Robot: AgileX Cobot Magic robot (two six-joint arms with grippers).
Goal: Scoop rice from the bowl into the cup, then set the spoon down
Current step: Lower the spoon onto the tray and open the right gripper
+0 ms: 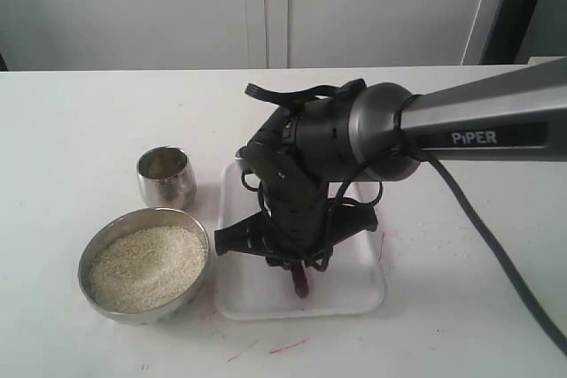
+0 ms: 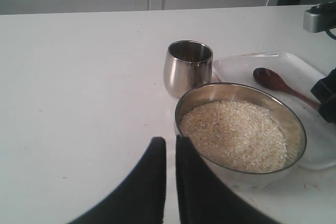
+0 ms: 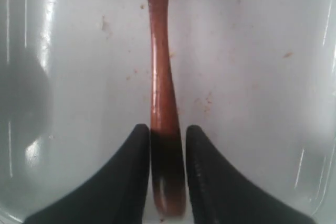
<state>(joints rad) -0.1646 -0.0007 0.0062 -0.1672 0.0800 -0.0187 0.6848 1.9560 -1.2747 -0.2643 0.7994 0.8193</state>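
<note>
While the right arm reaches in over the white tray (image 1: 359, 294), its right gripper (image 3: 168, 129) points down at the spoon (image 3: 160, 66), one black finger (image 3: 139, 150) on each side of the slim handle near its tail end. The fingers sit so close to the wood that I cannot tell whether they are pinching it or standing just clear. The spoon lies flat on the tray floor. From the exterior view only the handle's tip (image 1: 301, 285) pokes out below the gripper (image 1: 299, 263), while the left wrist view shows the round bowl end (image 2: 269, 77) lying toward the far side of the tray (image 2: 241, 64). Small reddish-brown specks mark the tray (image 3: 252, 77) around the handle. Just to the left of the tray stands the wide steel bowl (image 1: 142, 212), filled with off-white rice (image 1: 146, 267). The small steel cup (image 1: 166, 179) stands upright right behind it on the white table (image 1: 89, 112); what it holds I cannot make out. The left gripper (image 2: 169, 141) hangs near the bowl (image 2: 295, 129), short of its rim, holding nothing, its two fingers drawn together with only a thin slit between them. The rice (image 2: 233, 135) and the cup (image 2: 188, 72) lie beyond it.
</note>
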